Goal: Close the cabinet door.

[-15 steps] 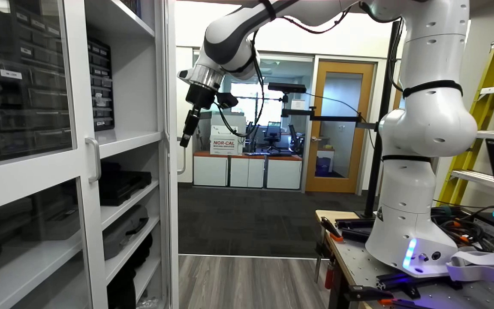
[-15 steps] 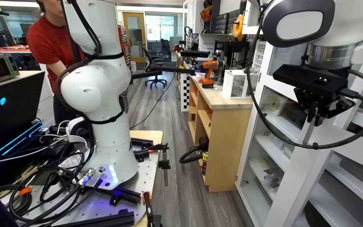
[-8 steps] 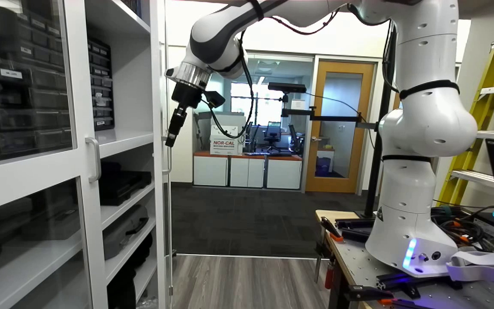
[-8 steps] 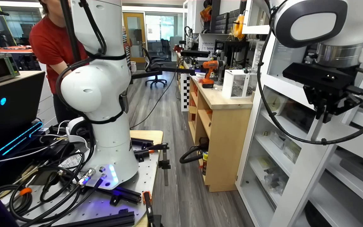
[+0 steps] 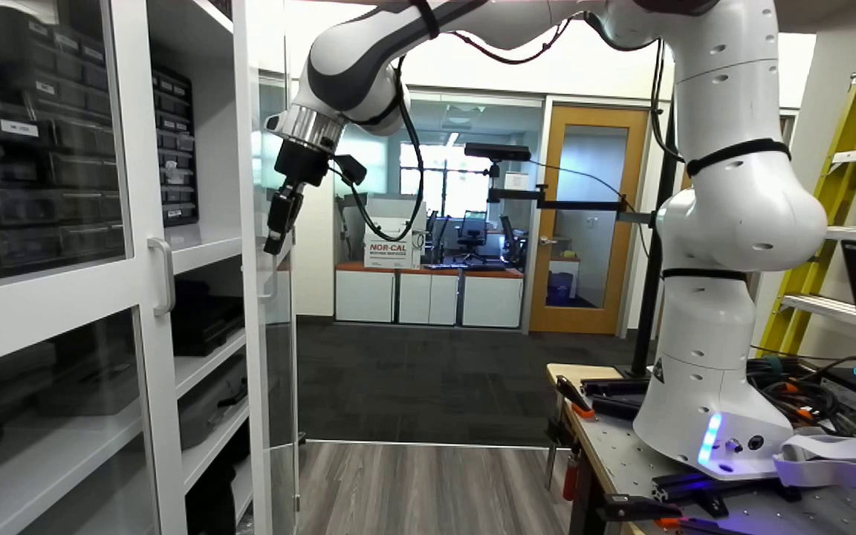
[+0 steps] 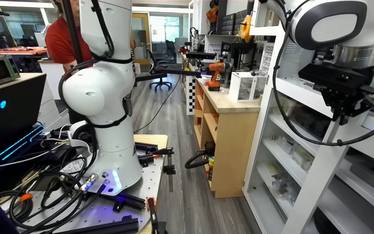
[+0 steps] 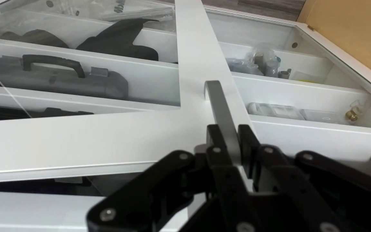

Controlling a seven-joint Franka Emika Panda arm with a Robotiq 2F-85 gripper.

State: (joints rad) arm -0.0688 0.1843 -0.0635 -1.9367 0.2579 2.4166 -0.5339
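The cabinet door is a glass panel in a white frame. Its free upright edge shows in an exterior view (image 5: 255, 386), in another exterior view (image 6: 317, 182) and in the wrist view (image 7: 198, 58). It stands partly open, with shelves showing between this edge and the fixed panel. My gripper shows in both exterior views (image 5: 273, 247) (image 6: 340, 120) and in the wrist view (image 7: 229, 132). Its fingers are closed around the door's bar handle (image 7: 218, 100), one on each side. The handle's end lies hidden between the fingers. The door's hinge side is out of the wrist view.
The fixed white-framed panel (image 5: 142, 282) with its own handle (image 5: 164, 275) stands beside the opening. The shelves behind hold a grey case (image 7: 72, 80). A wooden bench (image 6: 235, 146) stands by the cabinet. A person in red (image 6: 63, 42) is behind the arm.
My gripper and the door's free edge have moved together toward the cabinet, narrowing the gap to the fixed panel. More of the door's glass shows. The person has shifted slightly.
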